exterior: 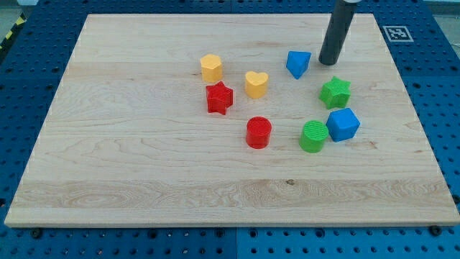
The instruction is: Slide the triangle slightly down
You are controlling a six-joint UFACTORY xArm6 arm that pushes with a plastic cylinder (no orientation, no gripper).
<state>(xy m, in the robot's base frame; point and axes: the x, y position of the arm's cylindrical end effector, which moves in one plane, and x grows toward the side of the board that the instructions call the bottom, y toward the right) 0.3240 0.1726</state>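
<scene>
The blue triangle block (297, 63) lies on the wooden board (144, 158), right of the middle toward the view's top. My tip (328, 62) is the lower end of the dark rod that comes down from the view's top. It rests on the board just to the right of the triangle, with a small gap between them. Nothing hides the triangle.
A green star (335, 92) lies below the tip, with a blue cube (342, 124) and a green cylinder (313, 137) further down. A yellow heart (256, 84), yellow hexagon (211, 67), red star (219, 98) and red cylinder (258, 133) lie to the triangle's left.
</scene>
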